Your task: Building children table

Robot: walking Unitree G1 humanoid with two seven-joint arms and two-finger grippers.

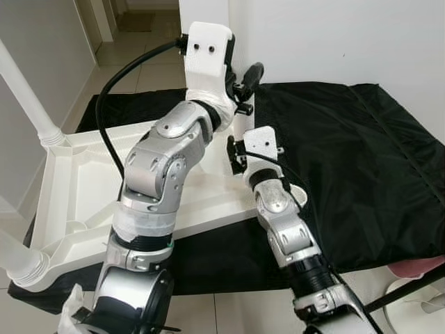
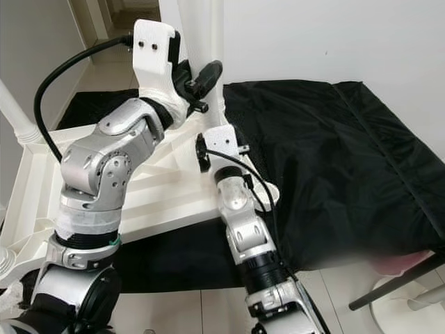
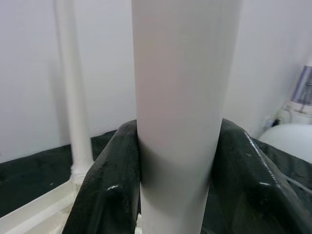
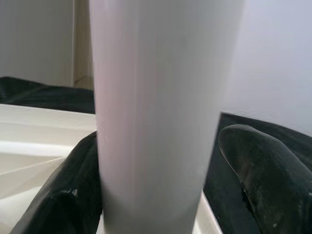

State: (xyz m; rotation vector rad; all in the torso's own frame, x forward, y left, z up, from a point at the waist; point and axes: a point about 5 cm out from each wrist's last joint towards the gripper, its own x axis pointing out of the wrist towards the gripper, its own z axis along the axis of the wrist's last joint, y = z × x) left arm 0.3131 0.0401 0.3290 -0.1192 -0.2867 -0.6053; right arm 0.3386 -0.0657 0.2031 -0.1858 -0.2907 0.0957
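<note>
Currently left gripper (image 3: 175,161) pinches upright leg (image 2: 201,42); right gripper (image 4: 161,165) spread around it, one finger apart. Leg may tilt in tabletop (image 1: 76,181) socket.

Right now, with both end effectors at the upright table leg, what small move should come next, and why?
Probably close the right end effector on the table leg: one of its fingers stands apart from the leg while the other touches it. The left end effector clamps the leg higher up, above the upturned tabletop.
</note>
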